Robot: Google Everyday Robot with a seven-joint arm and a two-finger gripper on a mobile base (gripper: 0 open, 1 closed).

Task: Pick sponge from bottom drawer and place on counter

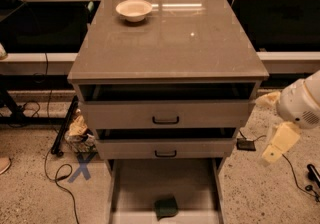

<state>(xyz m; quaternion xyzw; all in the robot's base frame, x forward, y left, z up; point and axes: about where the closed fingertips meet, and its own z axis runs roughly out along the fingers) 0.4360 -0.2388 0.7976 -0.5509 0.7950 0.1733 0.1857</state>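
One sponge [166,207] in the open bottom drawer [145,183], 8 o'clock from gripper [276,147]. Open or closed: open.

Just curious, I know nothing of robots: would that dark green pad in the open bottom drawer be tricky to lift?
The sponge looks small and flat, so likely light and unlikely to roll. Lying flat on the bottom drawer floor, it may slide rather than lift when nudged. The tool hangs right of the cabinet.
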